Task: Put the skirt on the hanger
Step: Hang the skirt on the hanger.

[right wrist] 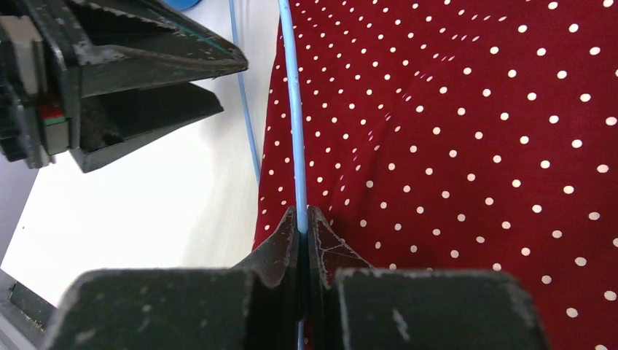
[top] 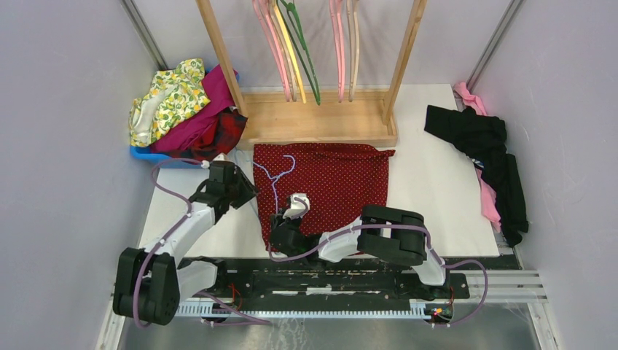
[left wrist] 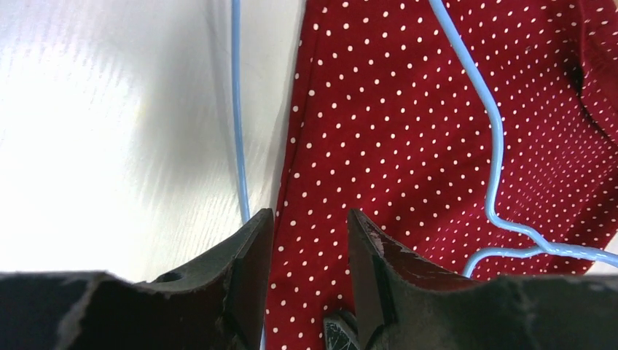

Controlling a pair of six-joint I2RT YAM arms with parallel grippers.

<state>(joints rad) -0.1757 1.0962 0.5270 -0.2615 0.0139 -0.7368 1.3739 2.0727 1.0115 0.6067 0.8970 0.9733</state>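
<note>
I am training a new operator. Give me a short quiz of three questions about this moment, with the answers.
1. Fill in: the skirt lies spread on the white ____.
2. True or false: the left gripper is shut.
3. What does the right gripper clamp? A the skirt; B the hanger; C nothing.
Key: 1 table; 2 false, it is open; 3 B.
</note>
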